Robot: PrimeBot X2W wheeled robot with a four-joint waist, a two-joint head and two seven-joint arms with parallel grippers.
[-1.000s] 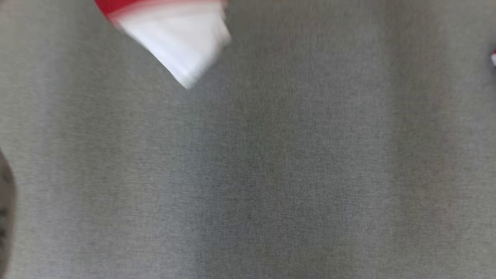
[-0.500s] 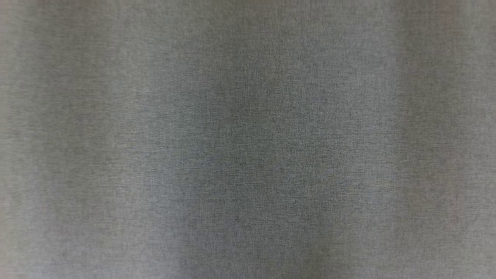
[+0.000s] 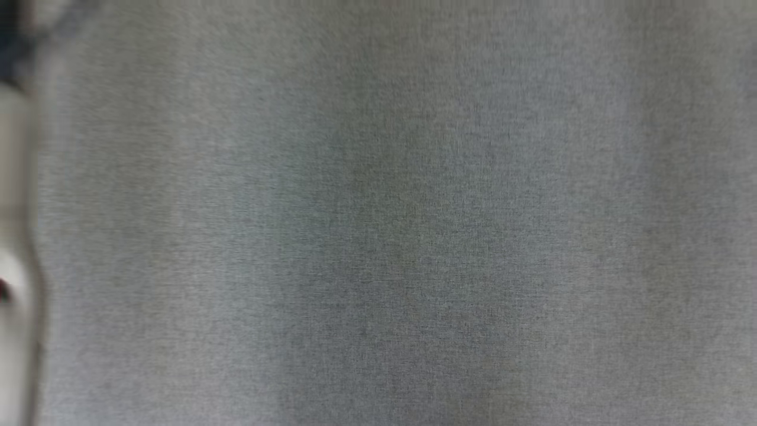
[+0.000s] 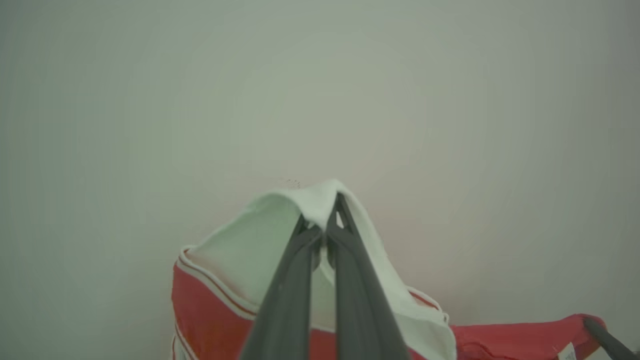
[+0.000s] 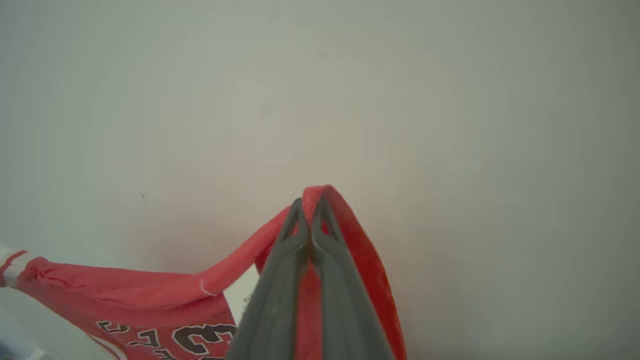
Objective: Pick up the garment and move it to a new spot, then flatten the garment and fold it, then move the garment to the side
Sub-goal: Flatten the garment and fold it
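Note:
The garment [image 4: 210, 310] is a red jersey with white panels and red-and-white trim. In the left wrist view my left gripper [image 4: 322, 212] is shut on a white edge of it, which drapes over the fingertips. In the right wrist view my right gripper [image 5: 307, 207] is shut on a red band of the garment [image 5: 150, 295]. From there the cloth hangs away to the lower left, where black numbers [image 5: 200, 335] show. The garment stretches between the two grippers, and a dark finger [image 4: 605, 340] meets its red end at the left wrist view's lower right.
A grey woven surface [image 3: 378, 213] spreads across the blurred head view. A pale blurred shape [image 3: 15, 236] runs down that view's left edge, with a dark patch [image 3: 12, 41] above it. Behind the garment, both wrist views show a plain pale surface [image 5: 400, 100].
The head view has shifted. The red and white garment corner at its top a second ago is out of frame, and a pale blurred shape has come in at the left edge.

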